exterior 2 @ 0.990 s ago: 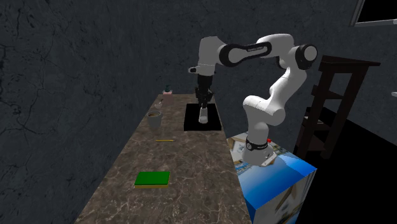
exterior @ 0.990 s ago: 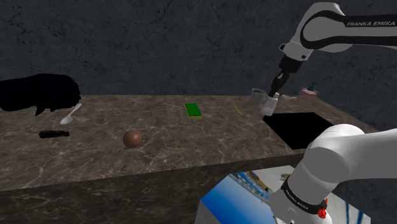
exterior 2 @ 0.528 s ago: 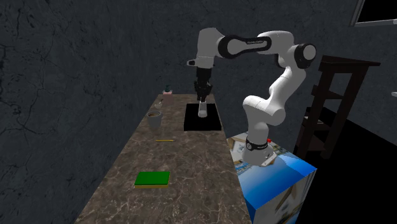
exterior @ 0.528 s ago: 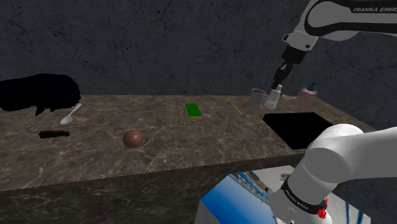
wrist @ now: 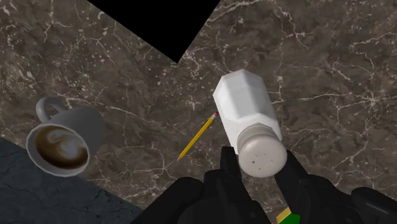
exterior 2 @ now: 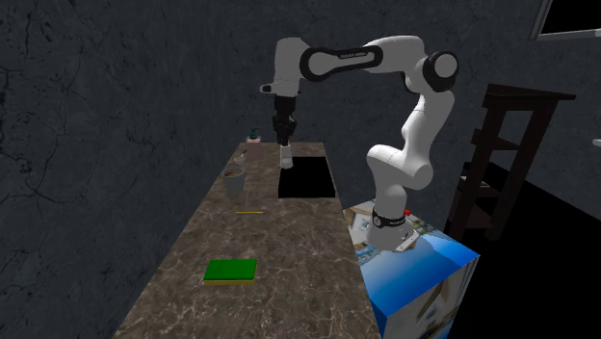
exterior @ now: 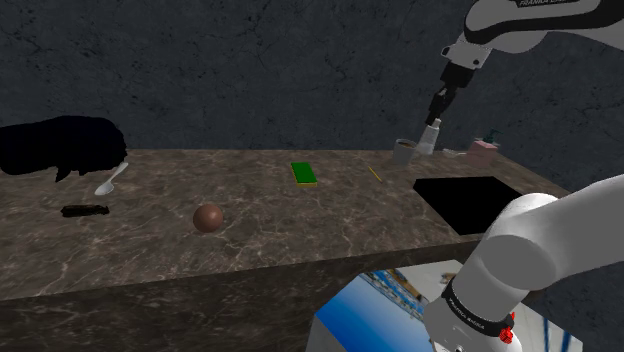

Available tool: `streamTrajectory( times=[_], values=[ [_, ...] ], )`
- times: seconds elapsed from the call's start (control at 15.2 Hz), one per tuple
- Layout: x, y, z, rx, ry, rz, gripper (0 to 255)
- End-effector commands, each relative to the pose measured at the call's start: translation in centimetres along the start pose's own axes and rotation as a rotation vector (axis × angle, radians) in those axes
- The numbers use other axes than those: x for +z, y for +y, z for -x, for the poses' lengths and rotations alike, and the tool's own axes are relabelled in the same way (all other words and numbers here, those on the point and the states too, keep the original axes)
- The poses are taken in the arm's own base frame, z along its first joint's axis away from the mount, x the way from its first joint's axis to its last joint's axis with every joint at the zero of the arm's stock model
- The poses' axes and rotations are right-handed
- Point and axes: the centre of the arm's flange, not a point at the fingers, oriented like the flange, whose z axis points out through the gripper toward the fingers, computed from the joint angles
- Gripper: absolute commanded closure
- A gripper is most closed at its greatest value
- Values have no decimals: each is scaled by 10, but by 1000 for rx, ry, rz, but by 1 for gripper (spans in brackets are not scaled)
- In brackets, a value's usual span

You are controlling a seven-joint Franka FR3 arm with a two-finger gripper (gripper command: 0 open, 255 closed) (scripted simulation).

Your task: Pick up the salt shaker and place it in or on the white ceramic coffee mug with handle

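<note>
While the arm swings across the counter (exterior: 300,230), the salt shaker (exterior: 428,138) travels with it. 1 second ago it hung low and tilted at the edge of the black opening (exterior: 470,200) in the counter. Now it sits clearly higher and has left that opening, drawn toward the back wall. In the second exterior view the same shift reads as a move to that view's left, off the black square and over the stone. I judge that the lift is done and the carry is under way. The task looks about halfway along, with the drop into the mug (exterior: 404,151) not yet made.

The gripper (wrist: 259,167) is closed on the shaker, its 2 black fingers (wrist: 226,168) clasping it at the capped end. The cap faces the wrist camera and the white body slants down and away. The shaker is in the air, touching nothing but the fingers.

The mug stands upright on the counter, brown inside, with its handle on the side away from the shaker. In the wrist view it lies well off to 1 side of the gripper, with a yellow pencil (wrist: 197,135) on the counter between them. In the shoulder view the shaker hangs just to the right of the mug. The hand probably needs more sideways travel before it lowers.
</note>
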Motion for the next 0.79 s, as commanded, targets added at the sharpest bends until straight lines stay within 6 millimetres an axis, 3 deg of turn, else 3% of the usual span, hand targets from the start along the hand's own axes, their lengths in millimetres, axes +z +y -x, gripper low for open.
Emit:
streamTrajectory(
  times=[0.0, 0.73],
  values=[
    [-3, 26, -13, -1, 0, 2, 255],
    [-18, 155, -77, -1, 0, 2, 255]
  ],
)
